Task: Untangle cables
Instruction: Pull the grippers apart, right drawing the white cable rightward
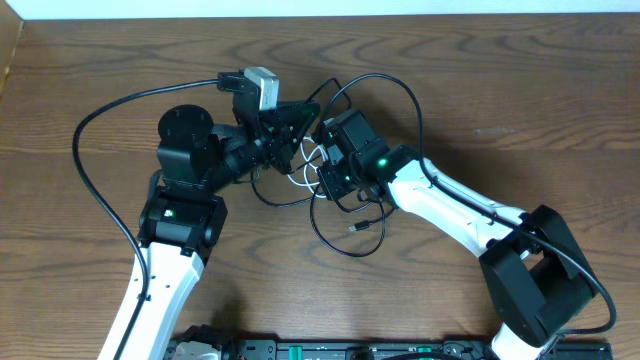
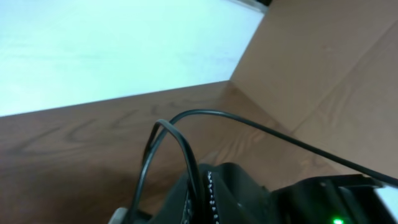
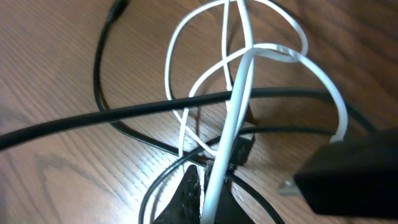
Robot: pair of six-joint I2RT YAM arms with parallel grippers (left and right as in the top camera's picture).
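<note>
Little looks untangled yet: the thin white cord loops across the thin black cord on the brown wooden table between the arms, the right gripper pinched onto a white strand, the left gripper closed, its catch unclear.

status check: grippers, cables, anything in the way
Left gripper shut high above the tangle, hold unclear. Right gripper shut on white cable. Black cable crossing white loops, tangled. Thick arm wire loops close by.
</note>
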